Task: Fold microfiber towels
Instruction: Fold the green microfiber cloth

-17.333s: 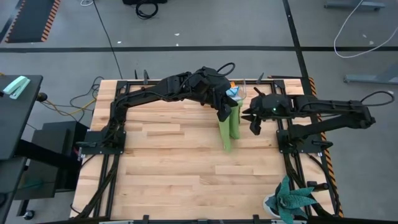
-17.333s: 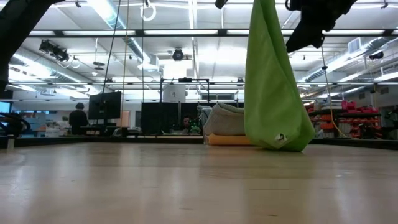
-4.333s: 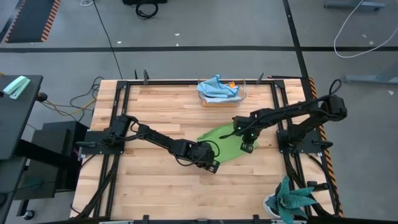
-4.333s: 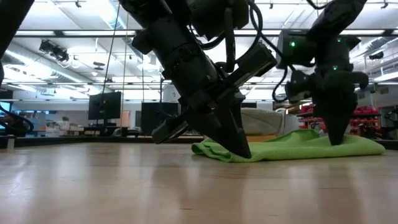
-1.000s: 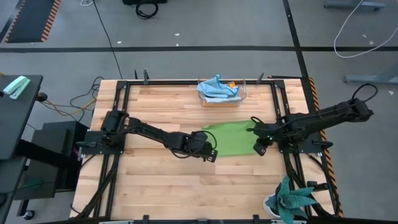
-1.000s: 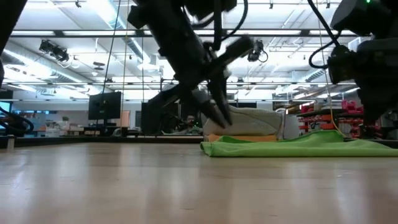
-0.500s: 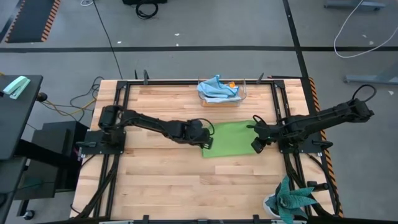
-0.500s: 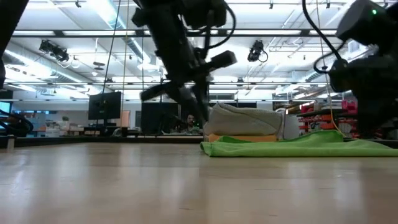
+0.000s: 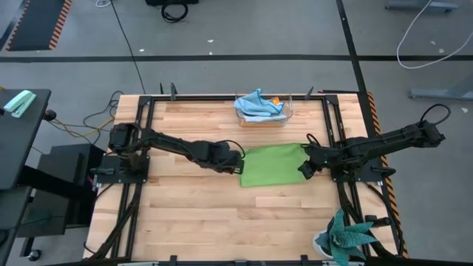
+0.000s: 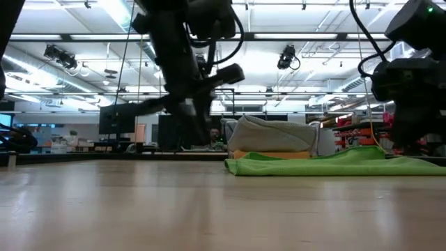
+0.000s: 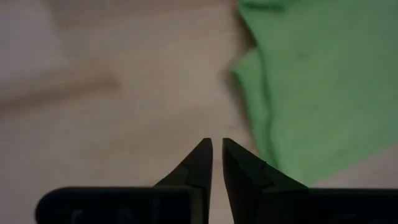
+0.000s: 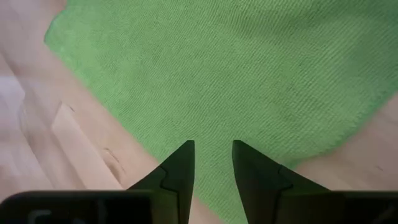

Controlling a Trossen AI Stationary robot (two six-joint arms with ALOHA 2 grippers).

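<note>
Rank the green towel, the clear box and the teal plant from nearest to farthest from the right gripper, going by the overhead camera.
From the right gripper:
1. Green towel: spread flat mid-table, its right edge right at the gripper.
2. Clear box: at the table's far edge, holding a light blue towel.
3. Teal plant: at the near right corner.

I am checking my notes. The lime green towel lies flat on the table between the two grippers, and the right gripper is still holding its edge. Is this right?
Not quite. The lime green towel does lie flat on the table between the grippers, but the right gripper holds nothing: the right wrist view shows it open above the cloth.
</note>
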